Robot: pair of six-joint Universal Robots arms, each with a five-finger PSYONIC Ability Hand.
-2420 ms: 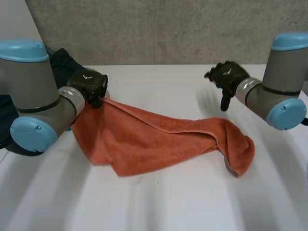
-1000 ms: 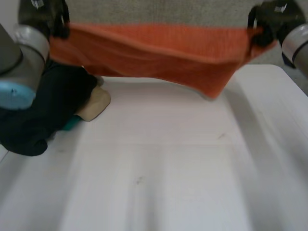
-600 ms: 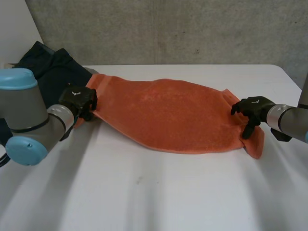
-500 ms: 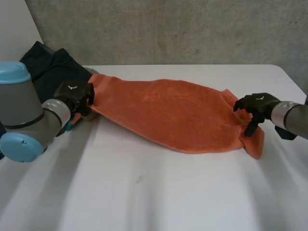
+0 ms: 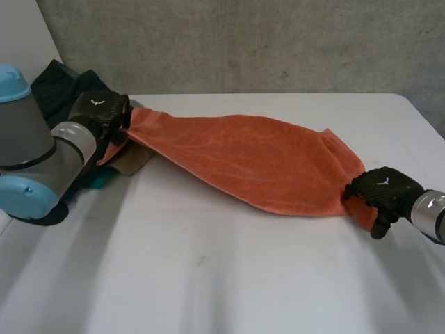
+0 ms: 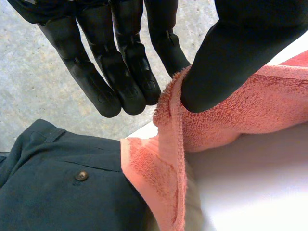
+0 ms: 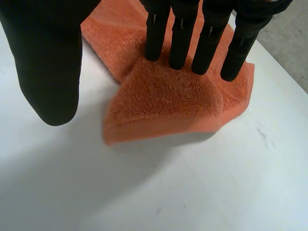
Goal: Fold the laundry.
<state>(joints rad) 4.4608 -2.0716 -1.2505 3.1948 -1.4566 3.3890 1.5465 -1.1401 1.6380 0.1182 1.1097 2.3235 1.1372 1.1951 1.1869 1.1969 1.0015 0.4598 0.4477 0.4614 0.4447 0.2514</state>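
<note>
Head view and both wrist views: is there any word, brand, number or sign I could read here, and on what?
No readable words or numbers anywhere.
The left hand bears a small white mark on its back: a symbol, not letters.
The right hand bears a like symbol on its back.
The orange towel, dark garment and its button: no label or writing visible.

The towel (image 5: 243, 156) and dark clothes (image 5: 59, 87) occupy the far table (image 5: 208, 278); near half open.

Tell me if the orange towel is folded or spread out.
Spread out: the orange towel lies stretched lengthwise between the left hand, pinching one end, and right hand, pressing the other.
</note>
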